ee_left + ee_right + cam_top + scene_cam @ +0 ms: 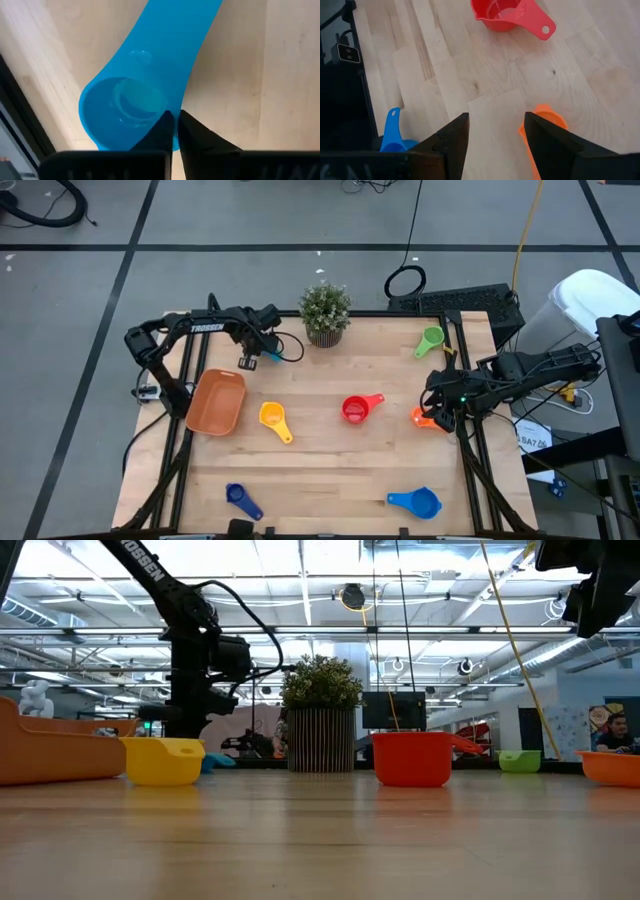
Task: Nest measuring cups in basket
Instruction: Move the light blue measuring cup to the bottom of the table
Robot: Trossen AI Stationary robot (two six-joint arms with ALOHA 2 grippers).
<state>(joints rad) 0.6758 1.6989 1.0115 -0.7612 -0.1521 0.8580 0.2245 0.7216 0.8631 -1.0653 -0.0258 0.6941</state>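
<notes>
High view: potted plant at the table's far edge, taken as landmark; left gripper sits just left of the plant, over the light blue cup; basket lies left of the plant and nearer the front, with nothing visible inside it; yellow cup just right of the basket; red cup in front of the plant, slightly right; green cup right of the plant; orange cup farther right and forward, under the right gripper; dark blue cup and blue cup well in front of the plant, near the front edge.

Low view: plant centre; basket and yellow cup to its left, red, green and orange cups to its right; left arm comes down left of the plant.

Left wrist view: fingers clenched on the rim of the light blue cup's bowl; cup rests on the wood.

Right wrist view: fingers spread apart, grasping nothing; orange cup beside one finger; red and blue cups farther off.
</notes>
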